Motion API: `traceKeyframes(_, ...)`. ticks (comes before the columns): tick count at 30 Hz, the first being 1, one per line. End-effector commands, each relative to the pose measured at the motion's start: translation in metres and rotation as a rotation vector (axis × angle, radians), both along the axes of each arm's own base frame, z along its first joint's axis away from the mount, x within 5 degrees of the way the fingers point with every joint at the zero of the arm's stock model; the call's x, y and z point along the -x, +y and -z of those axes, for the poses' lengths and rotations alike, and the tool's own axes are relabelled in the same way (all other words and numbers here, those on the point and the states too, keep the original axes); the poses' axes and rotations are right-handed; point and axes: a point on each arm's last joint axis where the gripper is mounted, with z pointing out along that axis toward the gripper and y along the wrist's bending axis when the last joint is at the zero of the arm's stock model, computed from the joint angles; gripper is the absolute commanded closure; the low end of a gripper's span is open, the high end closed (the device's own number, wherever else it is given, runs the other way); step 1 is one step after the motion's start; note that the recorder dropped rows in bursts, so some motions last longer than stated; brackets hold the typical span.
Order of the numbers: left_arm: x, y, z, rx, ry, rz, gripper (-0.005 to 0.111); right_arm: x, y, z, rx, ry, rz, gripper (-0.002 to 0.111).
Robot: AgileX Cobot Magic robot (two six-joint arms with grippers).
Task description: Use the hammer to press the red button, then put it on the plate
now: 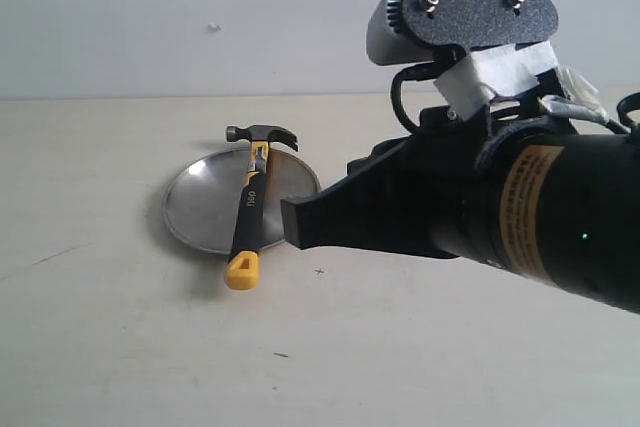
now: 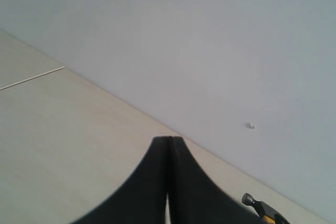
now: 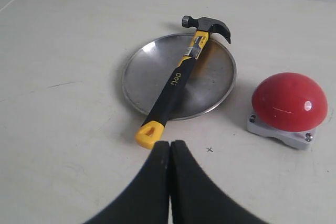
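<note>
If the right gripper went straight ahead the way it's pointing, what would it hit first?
Probably the hammer: its yellow handle end lies just ahead of the shut right gripper, jutting off the plate. Its height is unclear, so it might pass above.

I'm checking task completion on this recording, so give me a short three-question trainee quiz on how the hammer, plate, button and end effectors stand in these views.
1. True or false: the hammer lies across the plate, its yellow end past the rim.
2. Multiple choice: the right end effector is A) shut on the hammer, B) shut and empty, C) wide open.
3. Short answer: which thing stands beside the plate without touching it?
Key: 1 true; 2 B; 3 the red button.
</note>
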Motion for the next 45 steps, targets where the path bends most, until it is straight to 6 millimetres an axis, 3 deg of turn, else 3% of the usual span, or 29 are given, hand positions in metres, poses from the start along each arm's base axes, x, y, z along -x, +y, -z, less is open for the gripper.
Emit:
traceKeyframes(1, 0.001, 0.000, -0.003, 0.006, -0.014, -0.003, 0.107, 0.002, -0.010, -0.005, 0.065, -0.045, -0.027, 0.108)
traceKeyframes(3, 0.001, 0.000, -0.003, 0.006, -0.014, -0.003, 0.107, 0.002, -0.022, -0.006, 0.069, -0.059, -0.012, 0.108)
traceKeyframes(9, 0.001, 0.000, -0.003, 0.006, -0.014, -0.003, 0.107, 0.011, -0.085, -0.008, -0.023, -0.102, 0.155, 0.108)
traceKeyframes(15, 0.001, 0.000, -0.003, 0.006, -0.014, -0.003, 0.107, 0.051, -0.145, -0.011, -0.218, -0.244, 0.300, 0.108)
traceKeyframes(20, 0.001, 0.000, -0.003, 0.006, -0.014, -0.003, 0.107, 0.090, -0.175, 0.000, -0.310, -0.415, 0.404, 0.108)
traceKeyframes(26, 0.001, 0.000, -0.003, 0.006, -0.014, -0.003, 0.107, 0.112, -0.191, 0.025, -0.338, -0.500, 0.549, 0.108)
traceKeyframes(33, 0.001, 0.000, -0.003, 0.006, -0.014, -0.003, 0.107, 0.117, -0.196, 0.059, -0.359, -0.490, 0.676, 0.108)
traceKeyframes(45, 0.001, 0.000, -0.003, 0.006, -0.014, -0.003, 0.107, 0.115, -0.196, 0.080, -0.277, -0.461, 0.663, 0.108)
